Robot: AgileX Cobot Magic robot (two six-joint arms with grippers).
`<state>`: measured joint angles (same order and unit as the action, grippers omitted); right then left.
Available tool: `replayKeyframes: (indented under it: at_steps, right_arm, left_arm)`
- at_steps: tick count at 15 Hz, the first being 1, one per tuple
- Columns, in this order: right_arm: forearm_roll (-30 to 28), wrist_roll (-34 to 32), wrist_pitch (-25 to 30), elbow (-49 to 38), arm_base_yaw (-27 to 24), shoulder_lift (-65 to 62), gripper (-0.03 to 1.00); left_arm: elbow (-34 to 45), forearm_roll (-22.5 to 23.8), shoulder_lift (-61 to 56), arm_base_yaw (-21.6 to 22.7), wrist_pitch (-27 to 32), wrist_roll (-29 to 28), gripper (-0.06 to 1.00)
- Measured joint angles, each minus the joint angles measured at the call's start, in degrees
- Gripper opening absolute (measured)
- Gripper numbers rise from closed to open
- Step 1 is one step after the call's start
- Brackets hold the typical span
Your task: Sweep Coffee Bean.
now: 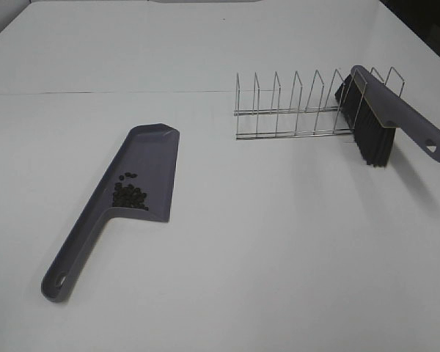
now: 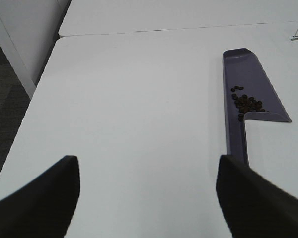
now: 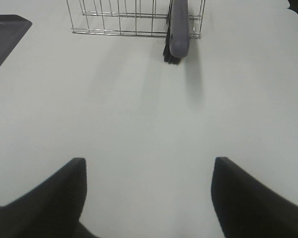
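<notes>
The coffee beans (image 1: pixel 130 196) sit in a small heap inside the grey dustpan (image 1: pixel 150 158), near where the pan meets its handle. The dustpan lies flat on the white table (image 1: pixel 279 257), at about eight o'clock from the middle in the high view. The brush (image 1: pixel 385 117) leans in the wire rack (image 1: pixel 293 110) at about two o'clock, well apart from the pan.

The sweeping looks finished, since no loose beans show on the table, though a tiny one could be missed from this far away. If the pan must be lifted next, it should be kept level so the beans do not roll off the open front edge.

The left gripper (image 2: pixel 146 198) has its fingers apart and holds nothing. The right gripper (image 3: pixel 146 198) is also spread wide and empty.

The dustpan is smooth, hard plastic, with low side walls and a long handle with a hole at the end. The beans are small, dark and oval. The brush has stiff black bristles. The rack is thin shiny metal wire.
</notes>
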<state>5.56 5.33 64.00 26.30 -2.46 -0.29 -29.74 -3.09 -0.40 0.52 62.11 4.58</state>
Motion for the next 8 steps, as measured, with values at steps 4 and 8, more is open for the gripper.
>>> replayKeyframes:
  at_steps: [4, 8]
  right_arm:
    - [0.00, 0.00, 0.00, 0.00, 0.00, 0.00, 0.61]
    - [0.00, 0.00, 0.00, 0.00, 0.00, 0.00, 0.61]
  left_arm:
    - [0.00, 0.00, 0.00, 0.00, -0.06, 0.00, 0.68]
    - [0.00, 0.00, 0.00, 0.00, -0.06, 0.00, 0.68]
